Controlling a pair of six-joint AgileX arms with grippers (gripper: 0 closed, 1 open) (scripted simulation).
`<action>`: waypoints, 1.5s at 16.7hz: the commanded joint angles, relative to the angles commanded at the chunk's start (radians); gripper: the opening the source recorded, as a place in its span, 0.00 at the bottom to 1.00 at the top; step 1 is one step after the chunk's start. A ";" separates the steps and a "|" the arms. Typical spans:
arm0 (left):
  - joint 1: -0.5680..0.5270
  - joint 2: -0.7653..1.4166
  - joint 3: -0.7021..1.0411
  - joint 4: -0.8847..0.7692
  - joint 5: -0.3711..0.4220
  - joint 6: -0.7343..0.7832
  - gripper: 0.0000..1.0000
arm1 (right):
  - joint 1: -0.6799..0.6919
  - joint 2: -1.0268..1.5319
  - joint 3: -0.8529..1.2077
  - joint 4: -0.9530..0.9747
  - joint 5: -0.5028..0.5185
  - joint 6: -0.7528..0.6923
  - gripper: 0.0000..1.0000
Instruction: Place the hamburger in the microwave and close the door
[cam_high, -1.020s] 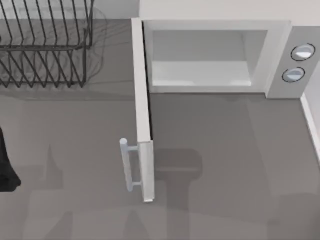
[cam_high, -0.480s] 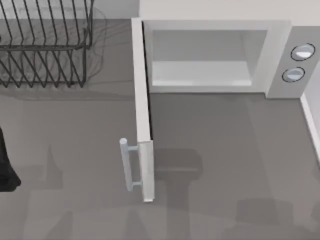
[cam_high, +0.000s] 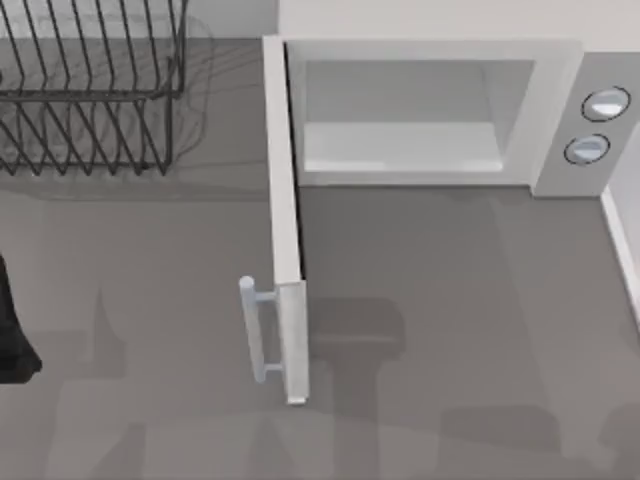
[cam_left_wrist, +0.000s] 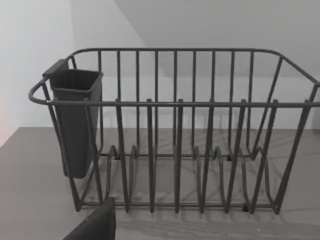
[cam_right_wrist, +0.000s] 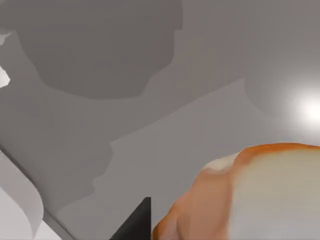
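right gripper: a dark finger tip (cam_right_wrist: 137, 222) shows in the right wrist view just beside the hamburger; cannot tell whether the jaws grip it or stand apart.
left gripper: a dark piece (cam_left_wrist: 97, 225) at the edge of the left wrist view, facing the rack; finger state cannot be told. the left arm (cam_high: 12, 330) sits parked at the table's left edge.
microwave (cam_high: 430, 30): one, at the far right of the table, cavity (cam_high: 400, 130) pale and bare, likely left so to take the food.
door (cam_high: 285, 220): one, swung fully out toward the near side, bar handle (cam_high: 255, 330) on its left face; standing wide, it leaves a free path in from the right.
dish rack (cam_high: 90, 90): one, black wire, far left, well apart from the microwave; one dark cup (cam_left_wrist: 75, 120) hangs on its end.
knobs (cam_high: 605, 103): two, on the grey panel.
hamburger (cam_right_wrist: 250, 195): one, orange and glossy, close under the right wrist camera above the grey table (cam_right_wrist: 150, 125); not yet in the cavity.
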 joint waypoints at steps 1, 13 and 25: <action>0.000 0.000 0.000 0.000 0.000 0.000 1.00 | 0.009 0.007 0.005 0.010 0.003 0.009 0.00; 0.000 0.000 0.000 0.000 0.000 0.000 1.00 | 0.494 0.552 0.302 0.863 0.249 0.693 0.00; 0.000 0.000 0.000 0.000 0.000 0.000 1.00 | 0.790 1.045 0.476 1.707 0.561 1.411 0.00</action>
